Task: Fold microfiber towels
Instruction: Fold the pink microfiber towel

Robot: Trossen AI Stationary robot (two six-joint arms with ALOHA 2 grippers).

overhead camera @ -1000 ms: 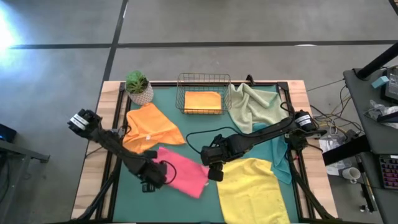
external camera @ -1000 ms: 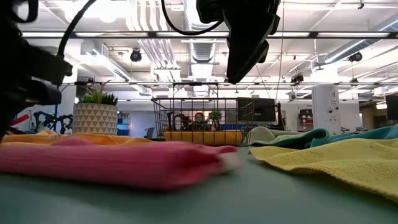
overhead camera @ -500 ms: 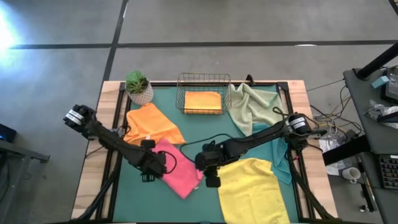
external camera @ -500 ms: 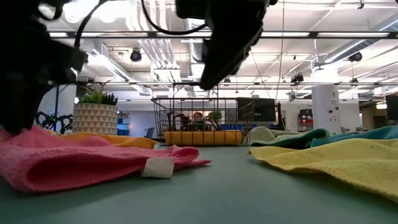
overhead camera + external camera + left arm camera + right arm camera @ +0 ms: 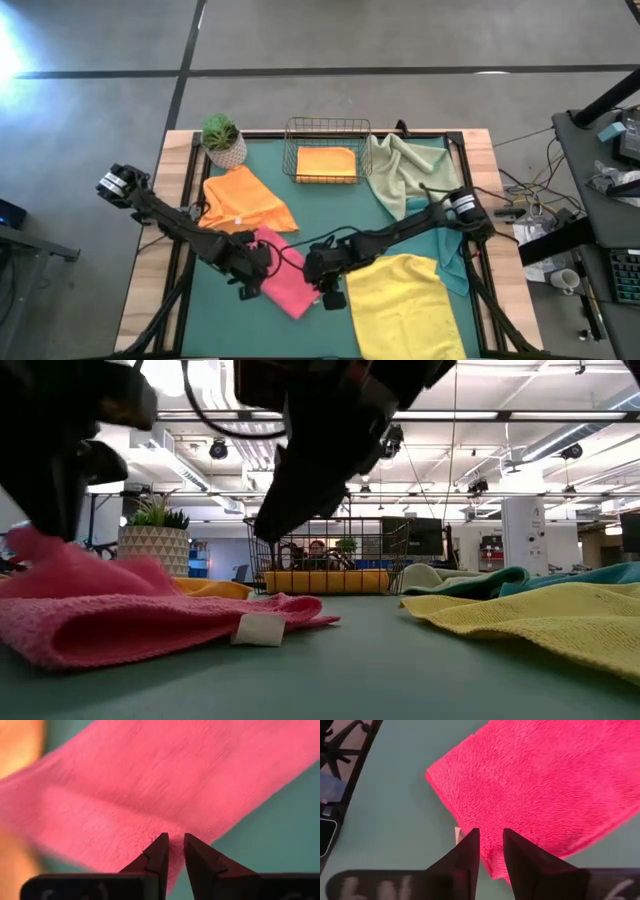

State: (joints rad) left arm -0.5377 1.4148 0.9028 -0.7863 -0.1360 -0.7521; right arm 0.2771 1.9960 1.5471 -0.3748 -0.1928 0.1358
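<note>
The pink towel (image 5: 279, 279) lies at the worktop's (image 5: 300, 200) 7 o'clock. Its edge is pinched by the left end effector (image 5: 172, 851), fingers nearly closed. Its opposite edge is being closed on by the right end effector (image 5: 487, 851), narrowly parted. An orange towel (image 5: 245, 203) lies at 10 o'clock, the yellow towel (image 5: 400, 305) at 5, a wire basket (image 5: 327, 150) at 12.

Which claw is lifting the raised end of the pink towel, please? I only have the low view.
Observer: The left claw. Its wrist view shows its fingers pinched on the pink towel at its edge.
Operator: Thank you. Where is the other arm?
Observer: From above, the right claw sits at the towel's other side, next to the white tag.
</note>
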